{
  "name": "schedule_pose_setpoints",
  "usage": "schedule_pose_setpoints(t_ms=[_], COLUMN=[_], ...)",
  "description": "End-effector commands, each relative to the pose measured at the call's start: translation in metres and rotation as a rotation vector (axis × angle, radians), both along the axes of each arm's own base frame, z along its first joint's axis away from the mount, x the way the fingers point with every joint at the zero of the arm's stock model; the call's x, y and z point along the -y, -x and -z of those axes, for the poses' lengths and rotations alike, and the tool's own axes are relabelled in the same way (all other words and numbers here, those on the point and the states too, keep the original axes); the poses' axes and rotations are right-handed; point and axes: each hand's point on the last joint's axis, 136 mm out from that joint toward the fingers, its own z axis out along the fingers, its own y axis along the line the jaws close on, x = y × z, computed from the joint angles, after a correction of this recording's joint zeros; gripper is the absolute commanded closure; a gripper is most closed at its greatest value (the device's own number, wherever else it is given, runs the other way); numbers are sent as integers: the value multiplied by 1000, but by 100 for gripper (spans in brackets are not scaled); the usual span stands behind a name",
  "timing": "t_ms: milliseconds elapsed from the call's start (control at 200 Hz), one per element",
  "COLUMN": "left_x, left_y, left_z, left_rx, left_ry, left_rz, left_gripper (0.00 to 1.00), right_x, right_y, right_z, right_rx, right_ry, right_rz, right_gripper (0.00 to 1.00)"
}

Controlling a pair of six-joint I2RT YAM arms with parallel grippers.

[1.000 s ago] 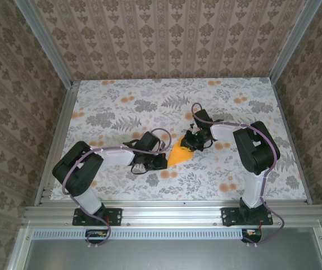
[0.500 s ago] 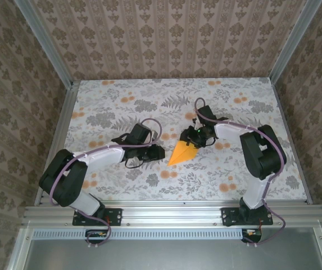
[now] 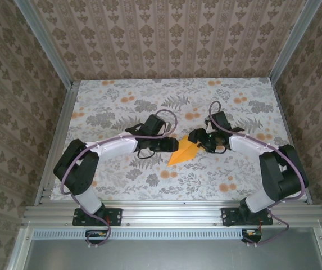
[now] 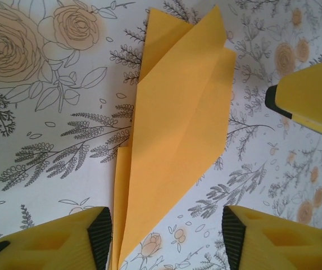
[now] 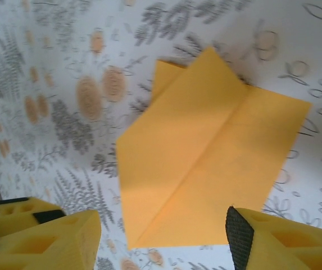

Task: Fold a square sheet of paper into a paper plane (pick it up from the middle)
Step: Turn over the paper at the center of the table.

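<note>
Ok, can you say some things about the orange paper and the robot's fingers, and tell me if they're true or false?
1. The folded paper lies on the flowery table. True.
2. The left fingers are squeezing it. False: they stand open, gripping nothing.
3. The paper is blue. False: it is orange.
4. The right fingers are open. True.

Lab test cell; aluminium frame (image 3: 172, 212), wallpaper (image 3: 172, 39)
</note>
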Motion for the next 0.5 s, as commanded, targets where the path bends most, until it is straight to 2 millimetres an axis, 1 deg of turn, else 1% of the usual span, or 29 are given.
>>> schedule_pose_setpoints(t_ms=[0,90,240,375,495], left_x=[-17,-19,-13,-11,-11], left_y=[-5,-7,-8,-8,-8], left_z=[20,27,38,46,51], left_rx=[-16,-44,-94,-120,-134], left_ry=[-123,-151,-146,-153,-161], left_rz=[-47,-83,-97,-106,-113], left_gripper=[39,39,45,47,49], right_x=[-1,-4,-8,-17,-23], right_y=[-11,-15,-18,-21,-23], right_z=[10,18,31,34,32], right_rx=[-14,-36,-76,-75,-67], right_ry=[-16,-19,-5,-33,-57], right_rz=[56,71,81,70,60], right_gripper=[37,40,44,46,47])
